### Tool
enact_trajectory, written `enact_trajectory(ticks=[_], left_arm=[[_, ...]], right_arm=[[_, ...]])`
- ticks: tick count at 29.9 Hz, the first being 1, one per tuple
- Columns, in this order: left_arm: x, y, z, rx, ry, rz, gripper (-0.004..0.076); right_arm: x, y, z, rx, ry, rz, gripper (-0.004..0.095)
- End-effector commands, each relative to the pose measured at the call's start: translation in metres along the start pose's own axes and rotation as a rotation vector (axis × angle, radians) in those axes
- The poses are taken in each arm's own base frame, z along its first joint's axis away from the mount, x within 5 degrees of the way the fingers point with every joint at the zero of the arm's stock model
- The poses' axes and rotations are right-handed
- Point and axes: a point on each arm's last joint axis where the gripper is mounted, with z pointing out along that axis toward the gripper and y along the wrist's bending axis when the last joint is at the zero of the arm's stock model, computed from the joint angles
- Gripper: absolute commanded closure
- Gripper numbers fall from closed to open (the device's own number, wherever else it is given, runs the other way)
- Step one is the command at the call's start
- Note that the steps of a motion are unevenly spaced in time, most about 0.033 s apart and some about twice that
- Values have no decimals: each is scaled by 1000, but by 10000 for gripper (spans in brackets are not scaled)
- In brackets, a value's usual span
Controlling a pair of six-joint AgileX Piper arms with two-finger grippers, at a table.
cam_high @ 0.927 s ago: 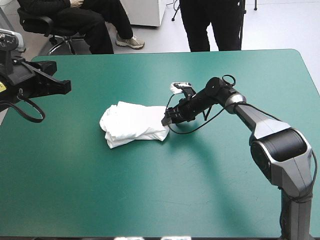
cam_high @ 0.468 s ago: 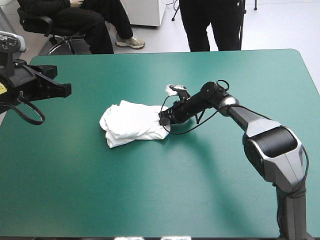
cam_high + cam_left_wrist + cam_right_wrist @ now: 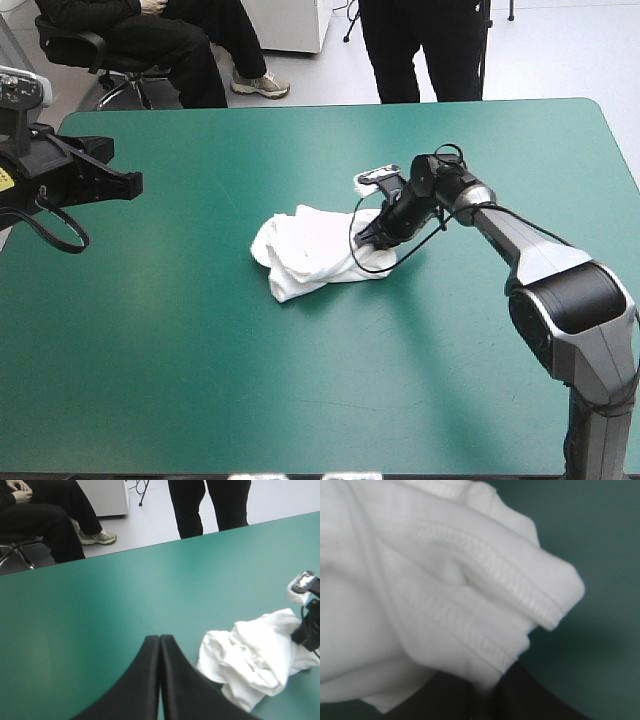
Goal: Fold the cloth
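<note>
The white T-shirt [image 3: 315, 250] lies as a crumpled heap near the middle of the teal-green table. My right gripper [image 3: 372, 235] is low at the heap's right end, shut on a bunched fold of it. In the right wrist view hemmed white folds [image 3: 420, 580] fill the space ahead, and the cloth runs down between the black fingers [image 3: 445, 700]. My left gripper [image 3: 125, 183] hovers over the table's left edge, shut and holding nothing. In the left wrist view its fingers meet in one arch [image 3: 160, 639], with the T-shirt [image 3: 250, 665] and the right gripper [image 3: 307, 630] farther off.
The heap sits well away from the table's far edge [image 3: 330, 105] and its right edge [image 3: 625, 160], with bare teal-green cover [image 3: 300, 400] toward the front.
The right gripper went from open at the heap's right end to shut on it, then dragged the T-shirt to the right. The left arm has stayed where it was.
</note>
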Motion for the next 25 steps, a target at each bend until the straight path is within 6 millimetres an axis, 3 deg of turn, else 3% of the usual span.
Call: enact_trajectory(ticks=[1, 8, 12, 20, 25], left_arm=[[-9, -1, -12, 1, -96, -6, 741], [-9, -1, -12, 1, -96, -6, 741], [-9, -2, -12, 12, -96, -11, 741], [-9, -3, -12, 32, -99, -22, 741], [-9, -6, -12, 58, -101, -32, 741]], right_arm=[[11, -31, -47, 123, 10, 10, 907], [35, -68, -86, 244, 52, 98, 908], [59, -87, -104, 284, 42, 169, 906], [142, -112, -116, 367, 93, 307, 908], [192, -118, -123, 413, 65, 411, 908]])
